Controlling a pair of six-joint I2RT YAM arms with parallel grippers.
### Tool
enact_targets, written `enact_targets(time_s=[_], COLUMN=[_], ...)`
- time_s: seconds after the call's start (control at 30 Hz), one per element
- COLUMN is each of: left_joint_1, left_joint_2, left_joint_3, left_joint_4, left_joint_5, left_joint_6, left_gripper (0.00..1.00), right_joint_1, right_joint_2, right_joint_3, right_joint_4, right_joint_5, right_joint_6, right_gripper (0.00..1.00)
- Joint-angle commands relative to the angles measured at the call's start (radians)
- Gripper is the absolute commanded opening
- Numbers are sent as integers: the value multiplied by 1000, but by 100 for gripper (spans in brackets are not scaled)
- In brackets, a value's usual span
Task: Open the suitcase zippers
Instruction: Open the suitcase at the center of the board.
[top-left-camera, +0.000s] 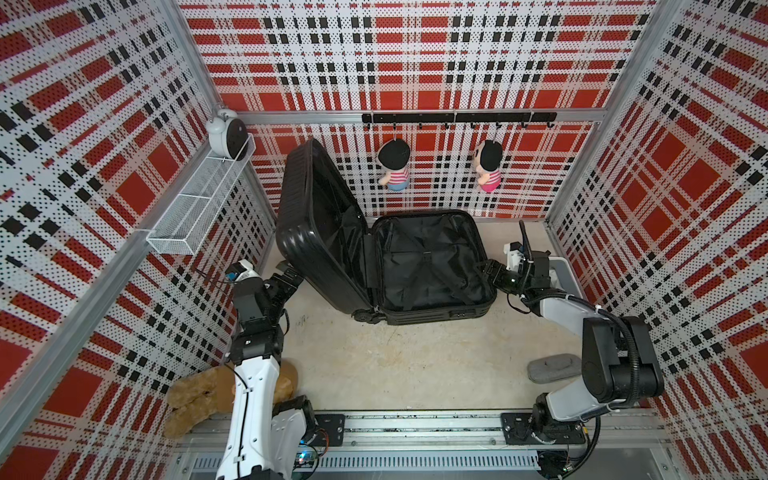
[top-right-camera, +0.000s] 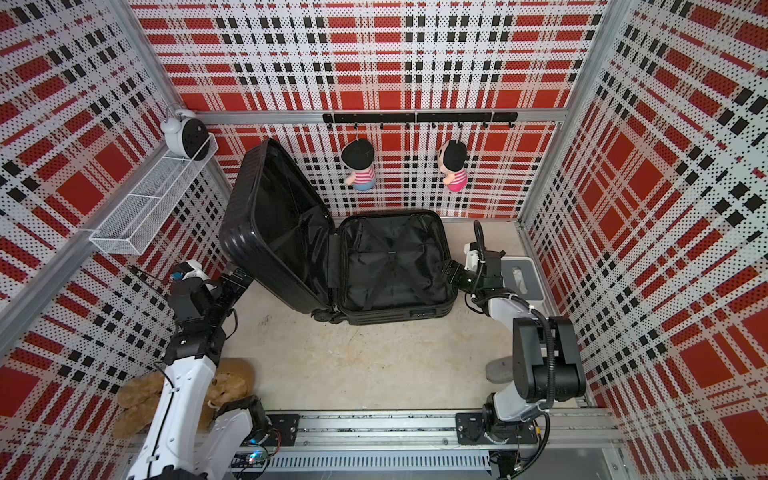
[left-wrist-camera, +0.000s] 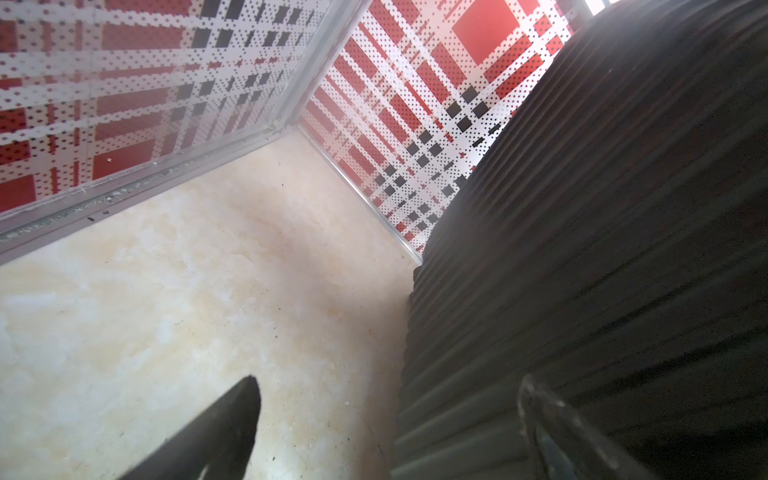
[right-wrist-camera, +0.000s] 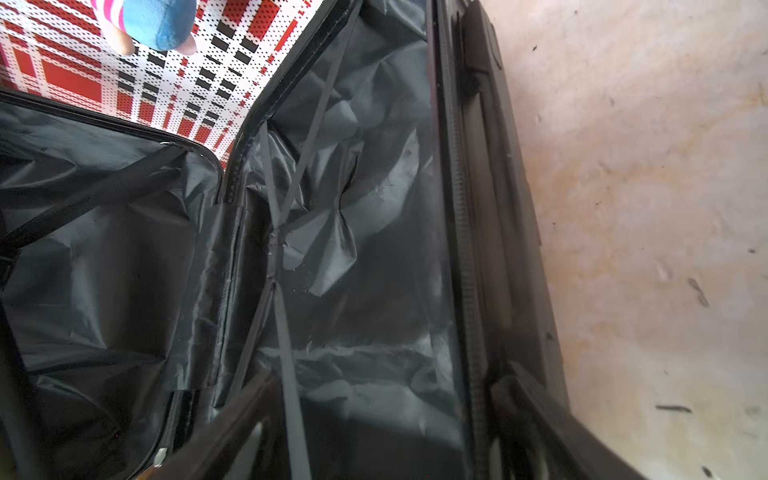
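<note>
Left pincer (top-left-camera: 293, 273) and right pincer (top-left-camera: 484, 267), both spread, flank the open suitcase (top-left-camera: 432, 257), long axis toward back wall (top-left-camera: 415, 62).

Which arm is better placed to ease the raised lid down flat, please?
Probably the left: the left claw is open at the ribbed outside of the lid, ready to support it. The right claw straddles the far rim of the base half, away from the lid.

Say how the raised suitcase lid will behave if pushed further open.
Likely stiff: the raised lid is a ribbed hard shell. Tilted on its hinge, it may swing down once pushed. Nothing packed inside, so probably light for its size.
</note>
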Motion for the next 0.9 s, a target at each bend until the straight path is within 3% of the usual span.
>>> enact_targets(time_s=[0.0,0.23,0.4,0.63,0.87], left_joint_1=[27,85,87,88,88], left_joint_2=[-16,18,-7,-141,-269], left_joint_3=[28,13,28,96,221], left_joint_4=[-6,14,-14,-181,-346], left_joint_5=[28,77,67,-58,-169], left_joint_6=[28,27,31,80,118], left_gripper=[98,98,98,98,98], right_joint_1=[110,223,230,230,231], right_joint_2=[34,72,72,-5,11], right_joint_3=[24,39,38,54,79], right_joint_4=[17,37,14,-82,-106], right_joint_5=[-144,-135,-99,-18,-3], right_joint_6=[27,34,13,-48,-55], right_gripper=[84,84,85,86,87])
